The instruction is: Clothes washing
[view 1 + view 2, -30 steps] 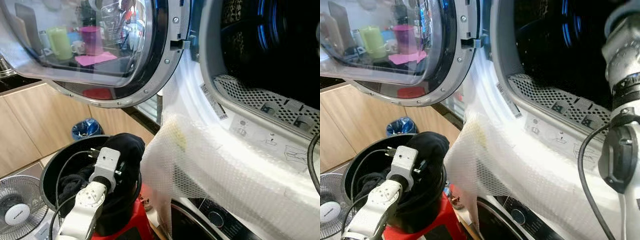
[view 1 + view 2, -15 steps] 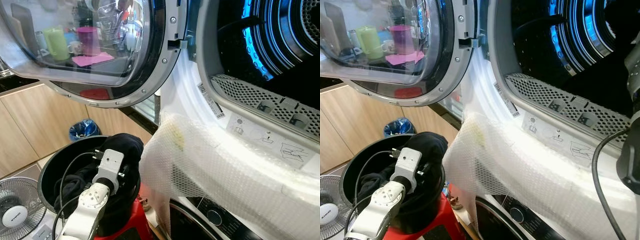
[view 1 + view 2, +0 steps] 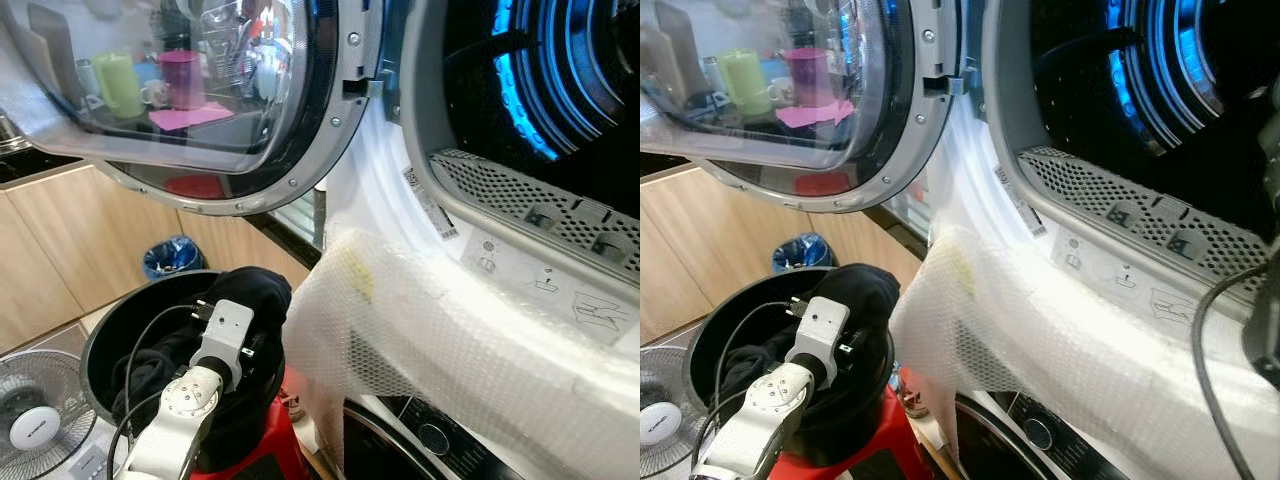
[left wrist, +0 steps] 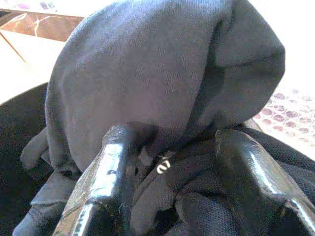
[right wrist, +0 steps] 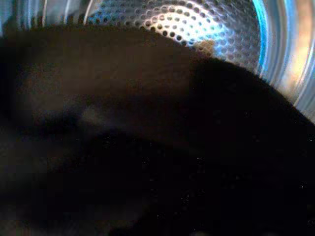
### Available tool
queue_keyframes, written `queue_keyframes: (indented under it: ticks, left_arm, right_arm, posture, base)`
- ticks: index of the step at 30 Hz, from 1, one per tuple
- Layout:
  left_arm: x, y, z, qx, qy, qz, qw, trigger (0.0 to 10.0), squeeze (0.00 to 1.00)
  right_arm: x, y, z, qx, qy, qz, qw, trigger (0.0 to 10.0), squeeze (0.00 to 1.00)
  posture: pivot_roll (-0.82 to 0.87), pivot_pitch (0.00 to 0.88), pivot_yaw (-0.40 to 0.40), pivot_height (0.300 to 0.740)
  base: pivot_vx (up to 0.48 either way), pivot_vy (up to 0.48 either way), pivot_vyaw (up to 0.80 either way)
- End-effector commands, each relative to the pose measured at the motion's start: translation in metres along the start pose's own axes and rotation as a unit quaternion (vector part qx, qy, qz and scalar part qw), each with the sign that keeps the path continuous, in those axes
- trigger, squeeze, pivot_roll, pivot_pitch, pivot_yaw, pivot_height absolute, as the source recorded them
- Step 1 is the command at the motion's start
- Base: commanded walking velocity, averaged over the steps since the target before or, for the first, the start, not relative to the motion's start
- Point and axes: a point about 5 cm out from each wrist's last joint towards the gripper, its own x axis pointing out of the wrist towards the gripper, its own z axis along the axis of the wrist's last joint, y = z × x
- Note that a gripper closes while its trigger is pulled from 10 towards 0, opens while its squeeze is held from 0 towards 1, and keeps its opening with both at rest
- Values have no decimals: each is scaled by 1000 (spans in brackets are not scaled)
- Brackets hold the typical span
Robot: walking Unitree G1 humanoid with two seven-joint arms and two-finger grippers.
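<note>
A black round basket point(image 3: 100, 340) on a red stool point(image 3: 265, 455) holds dark clothes point(image 3: 255, 290) heaped above its rim. My left gripper point(image 4: 174, 142) is pushed into that heap, and its two black fingers point(image 4: 110, 167) stand apart with dark fabric bulging between them. The front-loader's glass door point(image 3: 200, 100) is swung open to the left. Its drum point(image 3: 560, 80) glows blue inside. A piece of my right arm point(image 3: 1265, 330) and its cable show at the far right by the drum opening. In the right wrist view, a dark mass point(image 5: 147, 157) lies before the perforated drum wall point(image 5: 197, 24).
Bubble wrap point(image 3: 420, 340) drapes over the machine's front below the opening. A white fan point(image 3: 35, 420) stands at the lower left, beside the basket. A blue-lined bin point(image 3: 172, 255) sits by the wooden cabinets point(image 3: 60, 250) behind.
My right arm has moved right, mostly out of the picture. The drum's blue light shows more than at first. The left arm has barely moved.
</note>
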Motion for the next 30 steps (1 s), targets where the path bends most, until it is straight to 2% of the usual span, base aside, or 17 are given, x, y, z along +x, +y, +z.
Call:
queue_keyframes:
  ticks: [1,2,3,4,5,6,8,11,12,17,22,24,26,27,28,29,30]
  left_arm:
    - [-1,-6,-5,8,16,-14,1000,10000,0]
    - [-1,-7,-5,9,16,-18,1000,10000,0]
    - [-1,-8,-4,12,17,-23,1000,10000,0]
    - [-1,-8,-4,10,17,-22,1000,10000,0]
    - [-1,-8,-4,9,17,-21,1000,10000,0]
    - [-1,-8,-4,9,18,-22,1000,10000,0]
    - [-1,-9,-5,11,20,-27,999,10000,0]
    - [-2,-11,-6,14,23,-35,999,10000,0]
    - [-3,-12,-6,14,26,-37,999,10000,0]
    - [-4,-13,-7,14,28,-39,999,10000,0]
    - [-6,-13,-10,12,33,-39,999,10000,0]
    - [-6,-13,-10,14,36,-40,998,10000,0]
    - [-6,-12,-11,14,38,-41,998,10000,0]
    - [-6,-12,-11,14,38,-41,998,10000,0]
    - [-6,-12,-11,15,39,-41,998,10000,0]
    - [-6,-12,-11,15,40,-41,998,10000,0]
    - [-6,-12,-12,15,41,-41,998,10000,0]
  right_arm:
    - [-1,11,5,-18,-3,34,999,10000,1000]
    - [-1,11,4,6,3,29,1000,10000,1000]
    - [0,-3,11,79,-9,-22,997,10000,1000]
    - [0,-3,8,56,-3,-28,998,10000,1000]
    - [-1,4,4,41,6,-1,999,10000,1000]
    - [-1,12,-1,44,21,22,999,10000,1000]
    - [-2,16,0,46,19,25,998,10000,1000]
    - [-3,21,5,82,23,29,996,10000,1000]
    - [-5,31,3,103,34,43,993,10000,1000]
    - [-8,40,0,132,44,54,989,10000,1000]
    - [-14,38,-4,83,17,44,995,10000,1000]
    - [-25,36,-15,61,26,32,997,10000,1000]
    - [-29,24,-16,20,12,-6,1000,10000,1000]
    - [-30,21,-17,15,12,-12,1000,10000,1000]
    - [-32,19,-16,14,11,-18,1000,10000,573]
    - [-33,15,-15,10,10,-30,999,10000,0]
    - [-36,13,-15,7,9,-38,999,10000,0]
  posture:
    - [178,0,-44,740]
    - [178,0,-44,740]
    - [177,0,-40,740]
    - [177,0,-40,740]
    - [175,0,-40,740]
    - [175,0,-40,740]
    - [173,1,-42,740]
    - [172,4,-39,740]
    - [174,8,-46,740]
    - [177,11,-51,740]
    - [178,15,-55,740]
    - [178,15,-55,740]
    - [178,15,-55,740]
    - [178,15,-55,740]
    - [175,14,-57,740]
    - [175,14,-57,740]
    - [175,14,-57,740]
  base:
    - [0,0,0]
    - [0,0,0]
    - [0,0,0]
    - [0,0,0]
    - [0,0,0]
    - [0,0,0]
    - [0,0,0]
    - [0,0,0]
    - [0,0,0]
    - [0,0,0]
    - [0,0,0]
    - [0,0,0]
    - [0,0,0]
    - [0,0,0]
    - [0,0,0]
    - [0,0,0]
    - [0,0,0]
